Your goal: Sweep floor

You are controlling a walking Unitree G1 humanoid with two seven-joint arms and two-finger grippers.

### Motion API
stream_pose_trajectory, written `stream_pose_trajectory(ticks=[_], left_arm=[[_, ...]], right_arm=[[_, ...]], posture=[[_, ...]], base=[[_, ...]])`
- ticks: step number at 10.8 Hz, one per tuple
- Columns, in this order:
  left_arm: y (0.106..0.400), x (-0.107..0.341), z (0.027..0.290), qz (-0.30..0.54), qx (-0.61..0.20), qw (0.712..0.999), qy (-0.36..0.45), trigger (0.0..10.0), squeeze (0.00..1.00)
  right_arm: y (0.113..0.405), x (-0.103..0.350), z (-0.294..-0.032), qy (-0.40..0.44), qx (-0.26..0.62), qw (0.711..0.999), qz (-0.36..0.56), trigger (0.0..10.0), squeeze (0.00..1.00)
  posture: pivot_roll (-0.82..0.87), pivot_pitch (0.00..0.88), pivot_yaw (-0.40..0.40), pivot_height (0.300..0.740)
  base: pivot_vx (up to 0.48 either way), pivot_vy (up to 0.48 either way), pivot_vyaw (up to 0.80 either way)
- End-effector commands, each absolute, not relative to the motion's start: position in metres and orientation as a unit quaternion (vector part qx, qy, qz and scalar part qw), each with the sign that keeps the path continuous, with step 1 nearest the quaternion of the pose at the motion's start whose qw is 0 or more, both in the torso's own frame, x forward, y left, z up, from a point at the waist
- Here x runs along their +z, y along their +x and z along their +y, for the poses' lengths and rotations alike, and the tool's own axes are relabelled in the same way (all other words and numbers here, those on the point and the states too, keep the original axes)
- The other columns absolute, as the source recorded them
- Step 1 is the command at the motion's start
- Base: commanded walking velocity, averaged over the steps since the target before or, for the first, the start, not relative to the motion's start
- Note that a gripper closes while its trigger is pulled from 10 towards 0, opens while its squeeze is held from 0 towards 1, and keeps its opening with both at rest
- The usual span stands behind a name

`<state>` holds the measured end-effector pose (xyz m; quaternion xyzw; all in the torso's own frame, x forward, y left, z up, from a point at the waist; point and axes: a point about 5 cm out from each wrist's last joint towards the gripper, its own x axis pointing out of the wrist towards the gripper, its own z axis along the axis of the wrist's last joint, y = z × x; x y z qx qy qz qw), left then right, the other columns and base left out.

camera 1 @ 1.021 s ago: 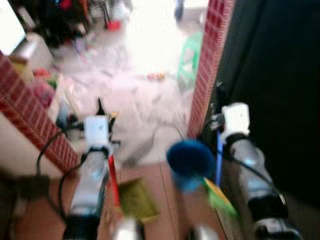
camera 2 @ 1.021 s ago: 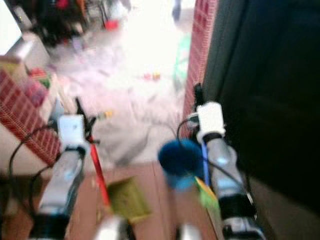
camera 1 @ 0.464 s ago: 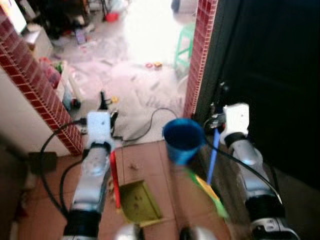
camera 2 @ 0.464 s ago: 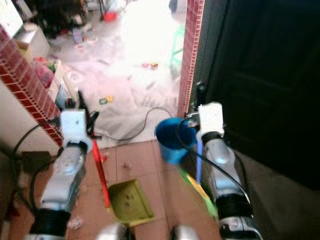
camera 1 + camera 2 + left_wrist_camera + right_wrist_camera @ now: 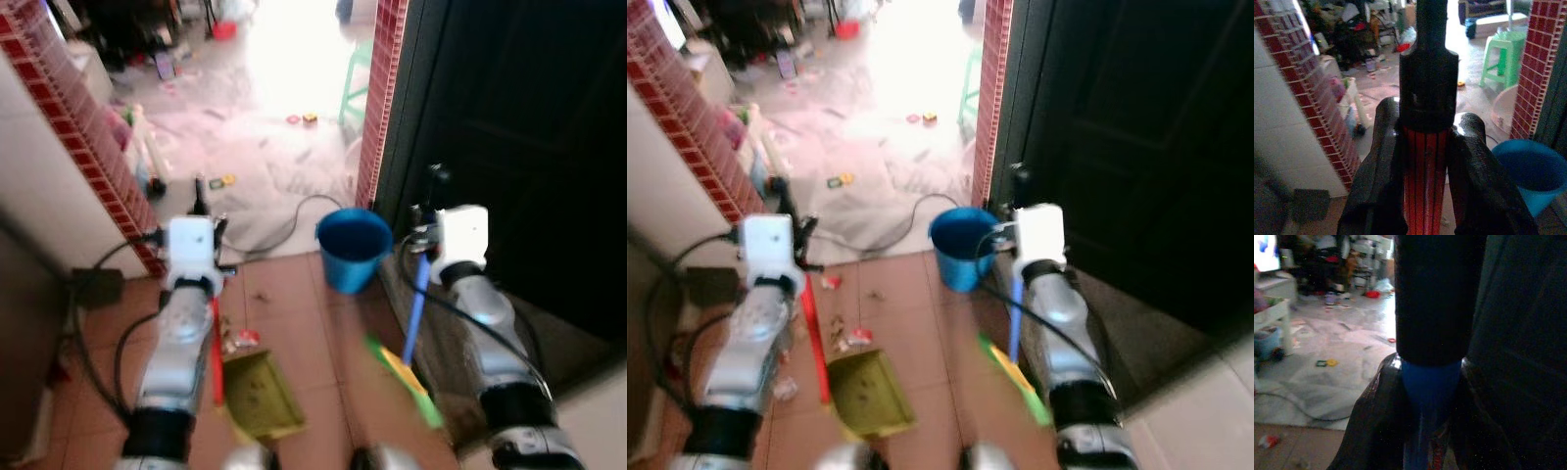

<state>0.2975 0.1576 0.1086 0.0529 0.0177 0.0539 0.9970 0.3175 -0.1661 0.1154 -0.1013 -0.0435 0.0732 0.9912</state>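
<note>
Black fingers (image 5: 1376,181) of the left gripper (image 5: 1425,171) pinch the dustpan's red handle (image 5: 1423,176), while the right gripper (image 5: 1422,411) clamps the broom's blue handle (image 5: 1427,387). Beyond them runs a dark door (image 5: 519,127) on the right and a red brick wall (image 5: 88,147) on the left. A blue bucket (image 5: 353,247) stands between the arms on terracotta tiles. Nearer lie the yellow-green dustpan (image 5: 867,394), the green broom head (image 5: 407,380) and small scraps of litter (image 5: 850,335).

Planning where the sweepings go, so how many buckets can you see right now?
1. A blue bucket stands on the tiled floor by the red brick pillar, ahead between the two arms. Others may be hidden in the blurred clutter beyond.
</note>
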Motion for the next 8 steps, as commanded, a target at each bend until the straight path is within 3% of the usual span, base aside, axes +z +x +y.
stream_pose_trajectory(ticks=[1,4,8], left_arm=[[0.3,0.121,0.157,-0.014,0.059,0.997,0.057,10.0,0.0],[0.302,0.127,0.157,-0.023,0.048,0.998,0.034,10.0,0.0],[0.302,0.141,0.152,-0.063,0.035,0.995,0.071,10.0,0.0]], right_arm=[[0.319,0.123,-0.164,-0.104,0.078,0.99,-0.062,10.0,0.0],[0.321,0.126,-0.163,-0.103,0.078,0.989,-0.068,10.0,0.0],[0.321,0.127,-0.161,-0.108,0.084,0.988,-0.074,10.0,0.0]], posture=[[-0.07,0.0,0.06,0.74],[-0.07,0.0,0.059,0.74],[-0.06,0.0,0.061,0.74]], base=[[-0.247,0.0,0.0],[0.0,0.0,0.0],[0.0,0.48,0.0]])
